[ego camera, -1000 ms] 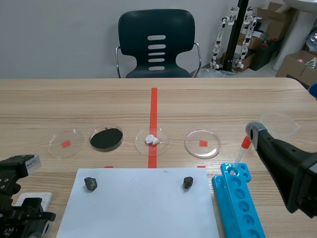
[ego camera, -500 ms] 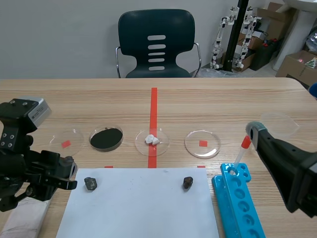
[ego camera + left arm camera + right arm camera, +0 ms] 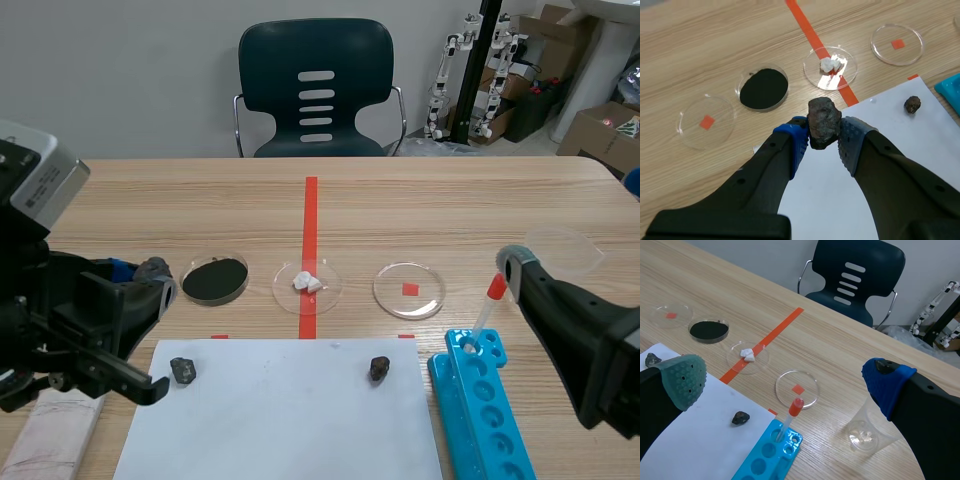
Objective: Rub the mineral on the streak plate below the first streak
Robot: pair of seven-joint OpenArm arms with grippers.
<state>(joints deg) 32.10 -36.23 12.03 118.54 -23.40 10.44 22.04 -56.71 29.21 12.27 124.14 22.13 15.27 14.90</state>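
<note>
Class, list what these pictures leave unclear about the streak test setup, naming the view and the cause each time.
- Streak plate: scene view, left arm covers its far end, bottom edge cuts it; the first streak is too faint to place.
- Mineral: left wrist view, pads of the left tool hide its sides.
- Blue rack: scene view, cut by bottom edge.
- White bits in a dish: scene view, too small to identify.

Thick black jaws end in soft dotted pads (image 3: 796,141), blue or grey-green.
</note>
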